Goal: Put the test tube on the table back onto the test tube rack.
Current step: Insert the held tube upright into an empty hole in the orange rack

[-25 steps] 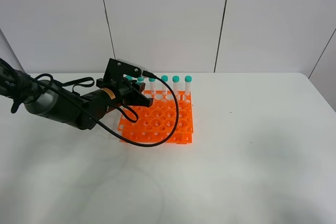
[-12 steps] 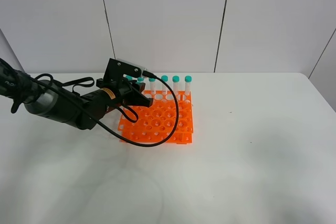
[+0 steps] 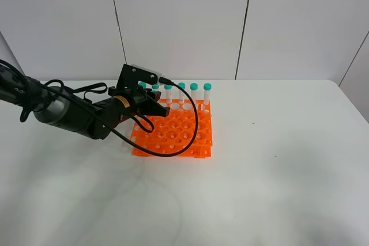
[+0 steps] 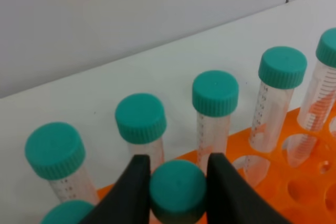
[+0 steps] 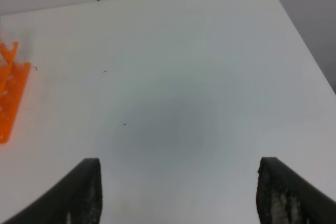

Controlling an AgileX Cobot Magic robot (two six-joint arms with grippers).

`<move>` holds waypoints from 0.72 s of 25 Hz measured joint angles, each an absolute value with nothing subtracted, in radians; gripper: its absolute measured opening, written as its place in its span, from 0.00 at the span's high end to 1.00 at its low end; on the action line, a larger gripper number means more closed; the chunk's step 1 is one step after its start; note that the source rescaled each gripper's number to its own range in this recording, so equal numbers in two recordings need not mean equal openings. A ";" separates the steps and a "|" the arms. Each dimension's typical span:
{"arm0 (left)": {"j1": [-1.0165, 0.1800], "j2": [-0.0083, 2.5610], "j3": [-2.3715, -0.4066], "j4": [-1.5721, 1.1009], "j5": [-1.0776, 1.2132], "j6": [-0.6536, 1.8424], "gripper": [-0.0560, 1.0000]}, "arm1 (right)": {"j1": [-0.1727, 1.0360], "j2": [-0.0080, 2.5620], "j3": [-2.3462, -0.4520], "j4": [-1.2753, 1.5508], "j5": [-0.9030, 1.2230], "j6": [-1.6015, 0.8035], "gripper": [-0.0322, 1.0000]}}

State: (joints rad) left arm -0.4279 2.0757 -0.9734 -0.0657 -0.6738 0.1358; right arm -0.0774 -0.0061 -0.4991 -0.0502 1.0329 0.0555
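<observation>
I have the left gripper [image 4: 177, 190] clamped on the test tube [image 4: 177, 190]: in the left wrist view its two black fingers [image 4: 133, 190] press against either side of the teal-green cap, with no gap between pad and cap. The tube hangs cap-up between them, and its clear body is hidden below the cap, so I cannot tell whether the tip has entered a hole.

Just beyond my fingertips stands a row of other capped tubes [image 4: 214, 94] seated upright in the test tube rack [image 4: 310, 187], their graduation marks faintly visible. One more teal cap [image 4: 67, 213] sits close beside the outer face of one finger. Empty round holes of the orange rack lie off to the side of the other finger.

From the high camera I see the left gripper [image 3: 154, 106] reaching over the far left part of the rack [image 3: 179, 133], right next to the back row of tubes [image 3: 194, 91]. The rack rests on the table [image 3: 277, 159].

The right gripper [image 5: 178, 192] has its fingers [image 5: 81, 190] spread wide with nothing between them; only bare white tabletop [image 5: 173, 77] lies under the gap, and an orange edge of the rack [image 5: 10, 103] shows well off beyond one finger. I cannot find this gripper in the high view.
</observation>
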 joint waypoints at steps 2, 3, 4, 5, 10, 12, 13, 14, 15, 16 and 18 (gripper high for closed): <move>-0.428 2.076 -0.973 -0.066 -0.676 0.136 0.95 | -0.077 -0.006 -0.499 -0.050 1.033 0.056 0.20; -0.428 2.076 -0.973 -0.066 -0.676 0.136 0.95 | -0.077 -0.006 -0.499 -0.050 1.033 0.056 0.20; -0.428 2.076 -0.973 -0.066 -0.676 0.136 0.95 | -0.077 -0.006 -0.499 -0.050 1.033 0.056 0.20; -0.428 2.076 -0.973 -0.066 -0.676 0.136 0.95 | -0.077 -0.006 -0.499 -0.050 1.033 0.056 0.20; -0.428 2.076 -0.973 -0.066 -0.676 0.135 0.95 | -0.077 -0.006 -0.499 -0.050 1.033 0.056 0.20; -0.428 2.076 -0.973 -0.066 -0.676 0.135 0.95 | -0.077 -0.006 -0.499 -0.050 1.033 0.056 0.20; -0.428 2.076 -0.973 -0.066 -0.676 0.135 0.95 | -0.077 -0.006 -0.499 -0.050 1.033 0.056 0.20; -0.428 2.076 -0.973 -0.066 -0.676 0.135 0.94 | -0.077 -0.006 -0.499 -0.050 1.033 0.056 0.20; -0.428 2.076 -0.973 -0.066 -0.676 0.135 0.93 | -0.077 -0.006 -0.499 -0.050 1.033 0.056 0.20; -0.428 2.076 -0.973 -0.066 -0.676 0.135 0.91 | -0.077 -0.006 -0.499 -0.050 1.033 0.056 0.20; -0.428 2.078 -0.973 -0.063 -0.663 0.135 0.83 | -0.077 -0.006 -0.499 -0.050 1.033 0.056 0.20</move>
